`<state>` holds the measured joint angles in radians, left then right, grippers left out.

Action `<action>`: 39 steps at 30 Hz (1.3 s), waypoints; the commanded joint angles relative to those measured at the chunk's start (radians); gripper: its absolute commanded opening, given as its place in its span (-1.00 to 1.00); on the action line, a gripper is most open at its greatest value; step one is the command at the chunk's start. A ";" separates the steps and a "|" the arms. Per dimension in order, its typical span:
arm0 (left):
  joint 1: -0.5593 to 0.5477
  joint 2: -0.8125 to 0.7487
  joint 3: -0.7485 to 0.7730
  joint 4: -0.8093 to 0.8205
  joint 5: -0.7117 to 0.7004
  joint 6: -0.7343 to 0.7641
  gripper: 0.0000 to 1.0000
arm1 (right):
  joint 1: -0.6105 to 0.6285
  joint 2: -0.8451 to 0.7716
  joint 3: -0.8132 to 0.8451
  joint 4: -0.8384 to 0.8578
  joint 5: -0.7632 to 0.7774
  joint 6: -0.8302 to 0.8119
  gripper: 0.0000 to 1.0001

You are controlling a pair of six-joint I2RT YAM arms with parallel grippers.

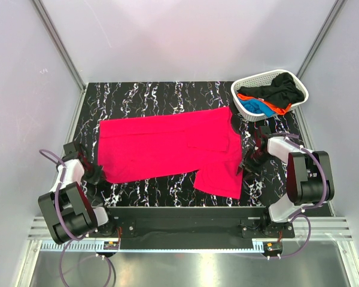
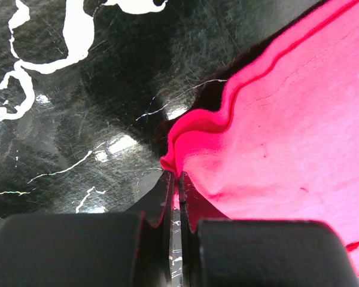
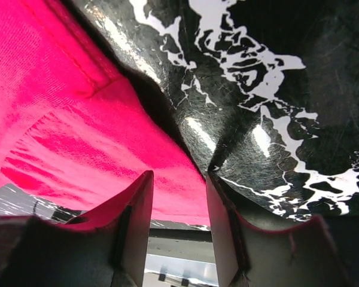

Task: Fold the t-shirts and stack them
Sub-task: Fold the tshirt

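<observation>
Item 1, left pincer: closed. In your left wrist view its two fingers meet on a bunched edge of the pinkish-red t-shirt, with a thin strip of cloth pinched between them. From above, this pincer sits at the near left corner of the shirt, low over the table.

Item 2, right pincer: jaws stand apart. In your right wrist view a clear gap shows between the fingers, and the shirt's edge runs across that gap at the tips, against the black marbled surface. From above, this pincer sits just beside the shirt's right edge, where the near sleeve begins. You cannot tell whether either finger touches the cloth.

Item 3, pinkish-red t-shirt: partly folded across the middle of the table, with its long side running left to right. One sleeve reaches toward the near edge on the right.

Item 4, white lattice basket: stands at the far right corner of the table, just beyond the shirt's far right end. It holds a crumpled black garment on top. A blue garment and an orange garment show beneath it at the near rim.
</observation>
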<state>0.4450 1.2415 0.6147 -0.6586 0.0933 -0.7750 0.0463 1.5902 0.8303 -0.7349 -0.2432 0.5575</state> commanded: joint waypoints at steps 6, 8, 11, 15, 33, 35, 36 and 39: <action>0.004 0.012 0.034 0.030 0.008 -0.006 -0.97 | 0.000 0.007 -0.028 0.042 0.147 0.047 -0.13; 0.006 0.012 0.034 0.030 0.014 -0.015 -0.97 | 0.000 0.011 -0.037 0.052 0.150 0.051 -0.15; 0.006 0.006 0.028 0.028 0.022 -0.027 -0.94 | 0.000 0.017 -0.060 0.075 0.147 0.055 -0.21; 0.008 -0.004 0.022 0.027 0.008 -0.024 -0.92 | 0.000 0.025 -0.047 0.083 0.140 0.050 -0.31; 0.027 -0.023 0.019 0.005 0.048 0.005 -0.92 | 0.000 0.025 -0.023 0.088 0.160 0.019 -1.00; 0.034 -0.033 0.020 -0.016 0.046 0.000 -0.92 | 0.000 -0.008 -0.031 0.057 0.171 0.019 -1.00; 0.037 -0.043 0.019 -0.027 0.037 0.000 -0.92 | 0.001 -0.051 -0.045 0.043 0.174 0.022 -1.00; 0.044 -0.082 0.019 -0.082 -0.007 -0.009 -1.00 | 0.000 -0.146 -0.074 -0.007 0.157 0.045 -1.00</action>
<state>0.4774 1.2133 0.6151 -0.6876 0.1089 -0.7837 0.0463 1.5330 0.7895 -0.7261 -0.1654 0.5972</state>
